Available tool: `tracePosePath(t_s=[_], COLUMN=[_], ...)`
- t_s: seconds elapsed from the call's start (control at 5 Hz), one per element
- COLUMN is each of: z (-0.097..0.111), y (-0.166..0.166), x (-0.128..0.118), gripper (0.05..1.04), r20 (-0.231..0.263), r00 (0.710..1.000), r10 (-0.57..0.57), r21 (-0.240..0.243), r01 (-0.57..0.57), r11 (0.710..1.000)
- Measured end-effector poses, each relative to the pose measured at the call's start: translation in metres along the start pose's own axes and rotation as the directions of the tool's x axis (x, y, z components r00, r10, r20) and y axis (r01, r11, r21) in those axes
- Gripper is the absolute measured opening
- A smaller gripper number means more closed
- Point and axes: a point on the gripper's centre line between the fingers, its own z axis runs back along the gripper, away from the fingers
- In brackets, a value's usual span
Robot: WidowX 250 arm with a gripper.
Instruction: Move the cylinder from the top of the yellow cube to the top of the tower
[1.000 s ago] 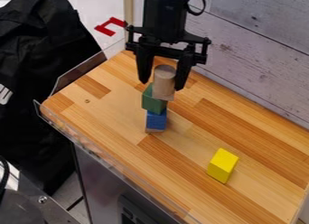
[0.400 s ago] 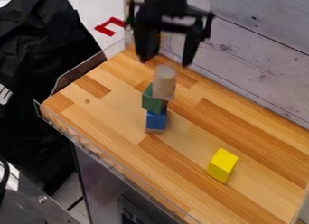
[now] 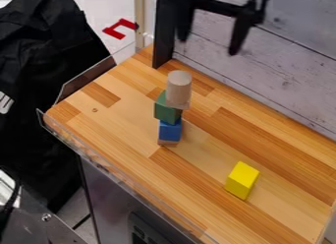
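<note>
My gripper hangs high near the top edge, up and to the right of the tower, its two fingers spread with nothing between them. The pale wooden cylinder stands upright on top of the tower. Beneath it come a thin light piece, a green block, a blue cube and a wooden piece at the base. The yellow cube rests on the table at the lower right, with nothing on it.
The wooden table has a low clear rim along its left and front sides. A whitewashed plank wall runs behind it. Black cloth hangs at the left, and a red bracket-shaped piece lies beyond the back left corner.
My gripper has risen from around the cylinder and shifted right toward the top edge. The cylinder has stayed on the tower, and the yellow cube has not moved.
</note>
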Motion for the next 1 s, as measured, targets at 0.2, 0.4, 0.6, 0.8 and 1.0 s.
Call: tracePosePath(t_s=[0.2,0.4,0.6,0.8,1.0], z=[-0.013,-0.026,-0.043,-0.052,-0.054], y=[-0.036,-0.051,-0.057,-0.054,-0.053], x=[-0.006,-0.018,-0.029,-0.035,-0.034], gripper=[1.000,1.000,1.000,1.000,1.000], r20=[-0.014,-0.038,-0.056,-0.073,-0.066], r00=[0.994,0.986,0.981,0.982,0.984], r10=[-0.113,-0.162,-0.183,-0.175,-0.168], r21=[-0.028,-0.038,-0.061,-0.054,-0.045], r01=[0.112,0.160,0.180,0.171,0.165], r11=[0.993,0.986,0.982,0.984,0.985])
